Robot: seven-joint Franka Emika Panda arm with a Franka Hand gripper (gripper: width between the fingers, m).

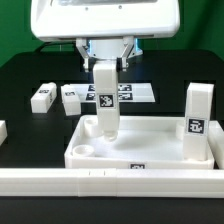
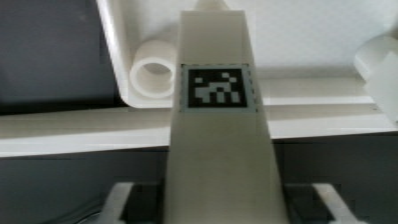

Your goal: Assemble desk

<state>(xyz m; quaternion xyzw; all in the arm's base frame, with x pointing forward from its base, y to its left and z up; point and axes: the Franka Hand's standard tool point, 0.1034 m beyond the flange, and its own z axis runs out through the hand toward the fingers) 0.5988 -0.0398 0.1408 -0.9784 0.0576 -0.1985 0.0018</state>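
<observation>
**Leg insertion, one moment.** We are viewing the gripper clamped on a white leg. It is holding the leg upright, with the lower end over the tabletop near the near corner at the exterior view's left. In the wrist view the fingers are pressing on both sides of the leg. The round socket is showing just beside the leg's far end, not under it. That end is not touching the tray floor.

A second leg is standing upright in the corner at the exterior view's right. A third leg and a fourth leg are lying on the black table, apart from the tabletop and beside the marker board. The long rail is running just in front of the tabletop.

**Hazards, as we are judging them:**
- **Offset from the socket:** pushing down now risks landing the end on the socket's lip or the floor. That could jam the leg or shove the tabletop along the rail.
- **Slight tilt in the grip:** this risks a skewed entry, with the leg binding partway in.
- **Hard sideways correction:** this risks the leg slipping between the fingers, or a knock shaking the standing leg loose.
</observation>
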